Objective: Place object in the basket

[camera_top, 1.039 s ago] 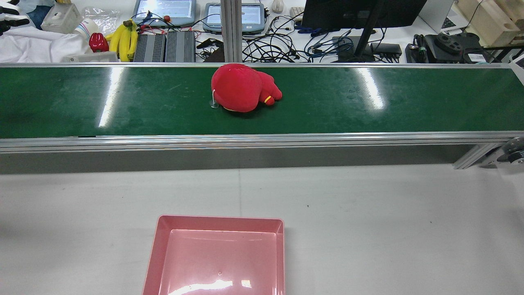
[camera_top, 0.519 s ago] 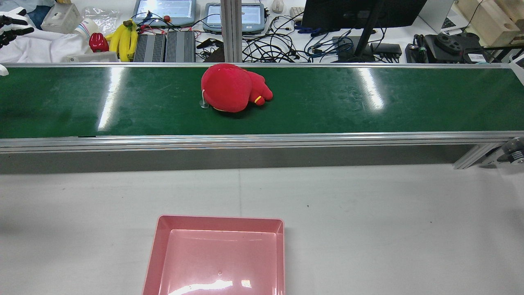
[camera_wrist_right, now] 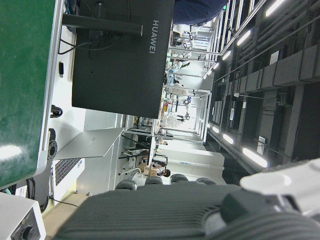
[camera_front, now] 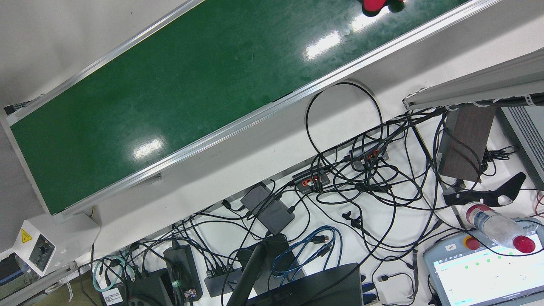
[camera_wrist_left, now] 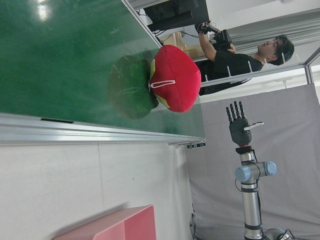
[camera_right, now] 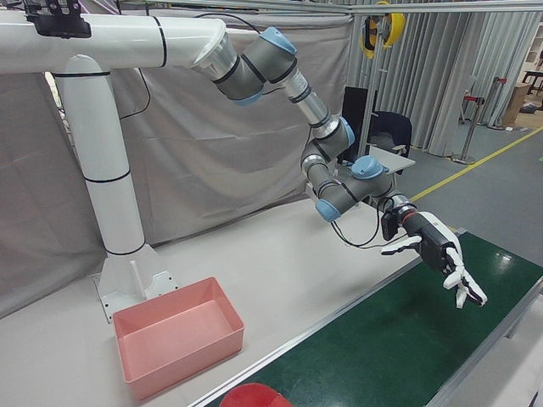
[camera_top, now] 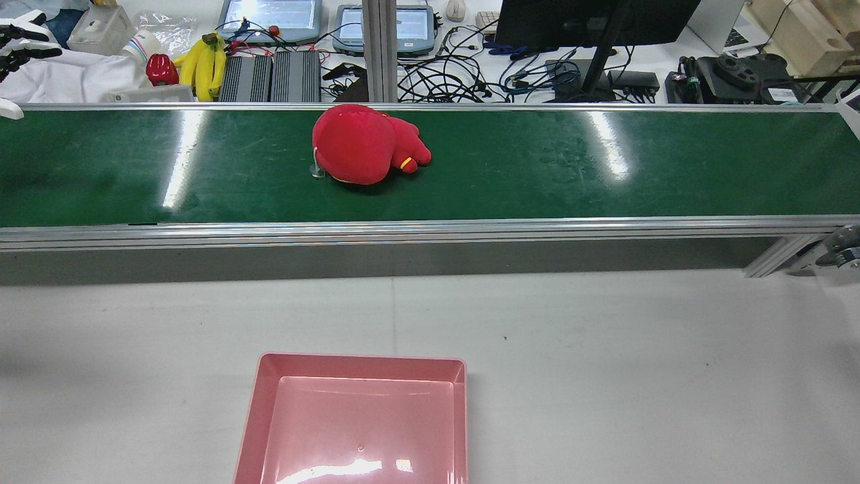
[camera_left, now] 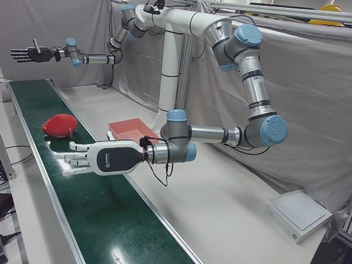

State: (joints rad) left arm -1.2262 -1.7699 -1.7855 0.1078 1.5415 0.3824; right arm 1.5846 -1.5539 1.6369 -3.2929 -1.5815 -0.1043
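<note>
Items counted: one red plush toy point(camera_top: 363, 144), one pink rectangular plastic basket point(camera_top: 259, 403), two hands.

The toy lies on the green conveyor belt point(camera_top: 605, 168), about midway along it and nearer its far edge. The basket sits on the grey surface point(camera_top: 605, 370) beside the belt's near rail, well apart from the toy, and holds nothing.

The left hand point(camera_left: 96, 158) is held level well above the belt, fingers spread, empty. The right hand point(camera_left: 33, 54) is raised above the belt beyond the toy, likewise released.
</note>
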